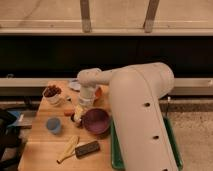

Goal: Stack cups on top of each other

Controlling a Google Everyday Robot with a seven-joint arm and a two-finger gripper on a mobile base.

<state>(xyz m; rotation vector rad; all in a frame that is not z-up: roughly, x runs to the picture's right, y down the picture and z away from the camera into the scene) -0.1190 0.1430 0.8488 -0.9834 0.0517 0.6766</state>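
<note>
Mid-stack, I judge: my gripper [80, 112] hangs near the metal cup [53, 125], grasp I cannot tell; next, centre above that cup.

Tool [80, 112] beside purple bowl [96, 122], its underside hidden, arm [142, 115] cut off below

One high camera — behind the arm [140, 115] — overlooks the table [44, 146], end effector [78, 115] left-of-centre.

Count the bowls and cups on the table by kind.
Bowls: 3, purple bowl, orange-red bowl, white bowl
Cups: 2 visible, light blue cup, metal cup
Total: 5
The gripper hangs just beside the purple bowl.
</note>
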